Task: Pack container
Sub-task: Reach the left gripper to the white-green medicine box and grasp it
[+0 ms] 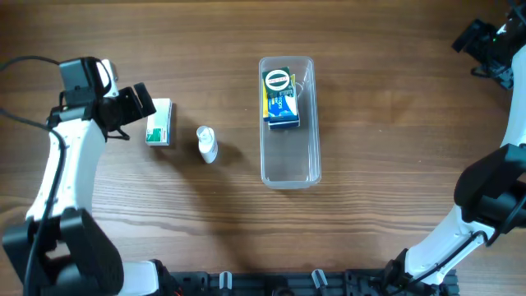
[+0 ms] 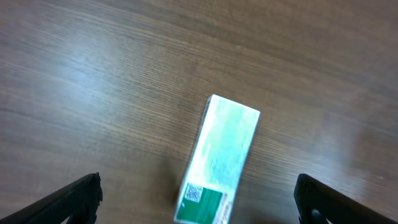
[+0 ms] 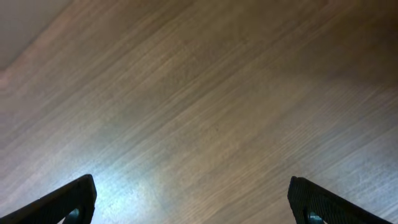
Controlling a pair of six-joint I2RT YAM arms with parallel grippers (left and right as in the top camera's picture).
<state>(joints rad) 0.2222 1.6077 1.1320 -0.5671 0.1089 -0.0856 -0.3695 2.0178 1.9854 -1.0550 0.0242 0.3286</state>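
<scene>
Wood-grain table (image 1: pixel 394 123) bears the container (image 1: pixel 289 158); left pincer (image 2: pixel 198 190) and right pincer (image 3: pixel 191 194) gape, empty.

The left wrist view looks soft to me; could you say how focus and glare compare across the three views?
Left wrist: the green-and-white box is blurred, its print unreadable. Right wrist: a bright glare patch on the table at lower left. Overhead: sharp and evenly lit, small highlights on the clear container.

Both arms are white tubes with black joints: the left arm (image 1: pixel 57 177) rises at the bench's (image 1: pixel 370 205) left edge, the right arm (image 1: pixel 514 123) at its right edge. A thin black cable (image 1: pixel 29 59) loops to the left wrist. The fingers (image 2: pixel 71 200) are matte black, shaped as blunt wedges.
</scene>
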